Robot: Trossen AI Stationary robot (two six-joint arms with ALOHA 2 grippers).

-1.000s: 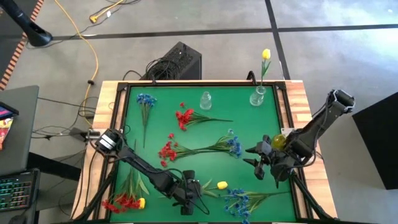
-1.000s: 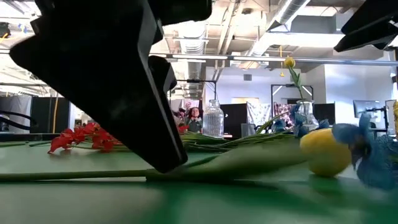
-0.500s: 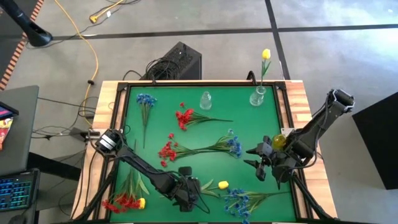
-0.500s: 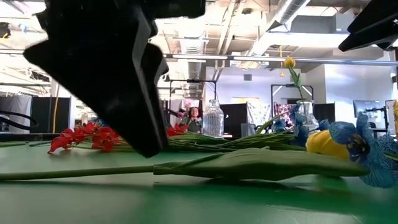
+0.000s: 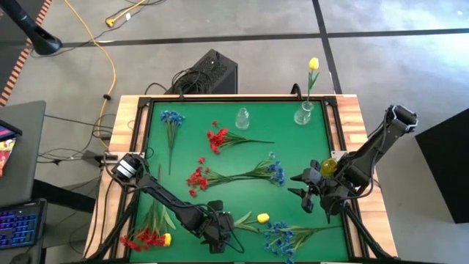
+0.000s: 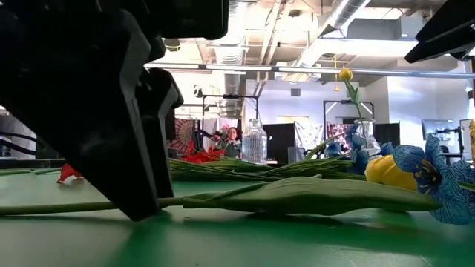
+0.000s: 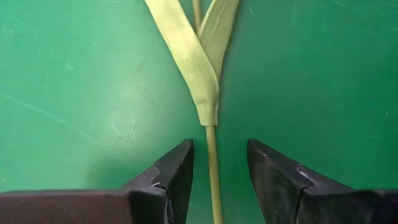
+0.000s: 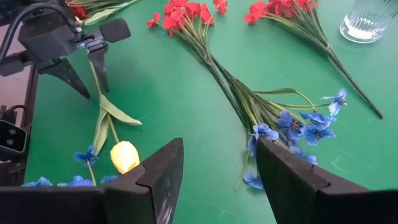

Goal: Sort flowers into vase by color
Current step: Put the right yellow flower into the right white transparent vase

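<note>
The left gripper [image 7: 219, 168] is lowered to the mat [image 5: 220, 165], fingers spread astride the stem of a yellow tulip [image 5: 261, 218] lying at the near edge. The right gripper [image 5: 305, 192] is held spread above the mat's right side.

**Green table strewn with flowers**

The table [image 5: 146, 158] had a green top inside a wooden edge. On it lay a blue spray [image 5: 171, 121] near the left side, two red sprays [image 5: 217, 138] [image 5: 196, 178] toward the middle, a blue spray [image 5: 275, 172] beside them, a yellow tulip [image 5: 261, 218] and blue blooms [image 5: 282, 236] near the front, and red and yellow flowers [image 5: 150, 236] at the front left. Two glass vases [image 5: 242, 118] [image 5: 303, 113] stood at the back.
</note>
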